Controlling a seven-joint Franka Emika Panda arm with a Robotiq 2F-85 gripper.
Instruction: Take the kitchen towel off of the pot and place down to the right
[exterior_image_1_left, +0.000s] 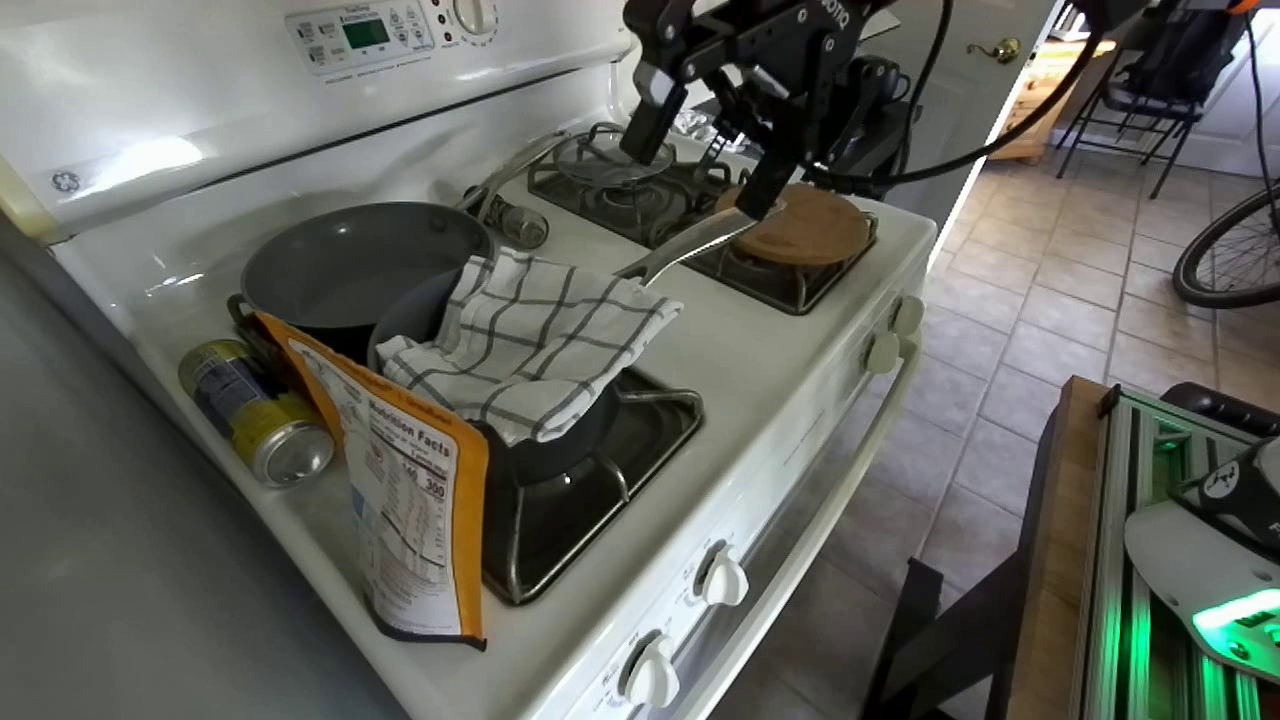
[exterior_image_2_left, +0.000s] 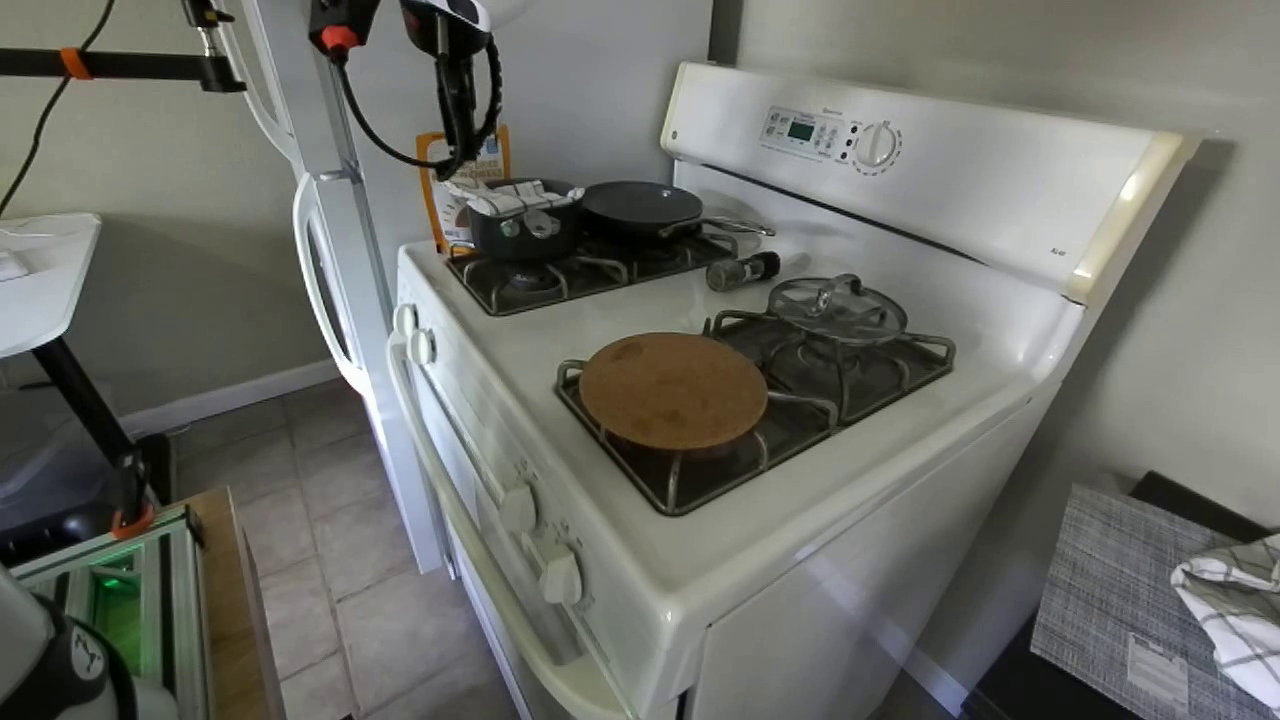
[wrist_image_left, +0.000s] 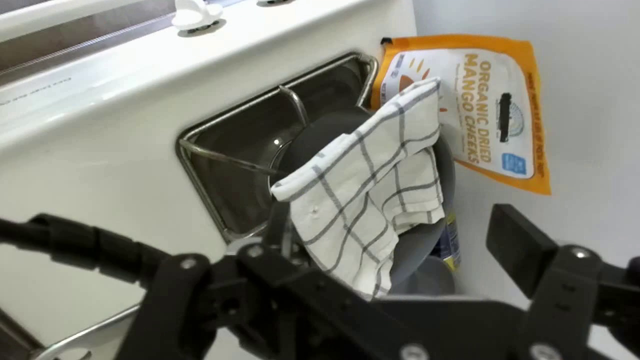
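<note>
your gripper (exterior_image_1_left: 697, 178) hangs above the stove (exterior_image_1_left: 745, 335), out by the handle (exterior_image_1_left: 700, 240) of the pot (exterior_image_2_left: 562, 232), fingers (wrist_image_left: 520, 250) spread wide with nothing between them. in an exterior view one fingertip overlaps the handle's end; i can't tell if they touch.

next out is the towel (wrist_image_left: 350, 195), folded and rumpled over the mouth of the pot, lower than your fingertips and apart from them. your move turns on this — the towel lies down and across, past where the handle meets the pot, and in the wrist view it falls ahead of the gap, closer to the finger on the handle side. its folded edge runs aslant to the line your fingers close along, so a small turn would probably let you pinch across it. this looks like the approach, with the lift not yet begun. go in shallow; too deep and you may catch the pot too.

beside the pot stand the wide pan (exterior_image_1_left: 365, 265) and the dried-mango bag (wrist_image_left: 480, 115), with a can (exterior_image_1_left: 255, 415) lying near both. farther away, at the stove's other end, are a round brown board (exterior_image_2_left: 672, 392) and a glass lid (exterior_image_2_left: 840, 305) — "right" is likely that way, so plan the set-down there. past the stove's side, another checked cloth (exterior_image_2_left: 1235, 620) lies on a grey mat (exterior_image_2_left: 1110, 570); it's hardly the one you want.
</note>
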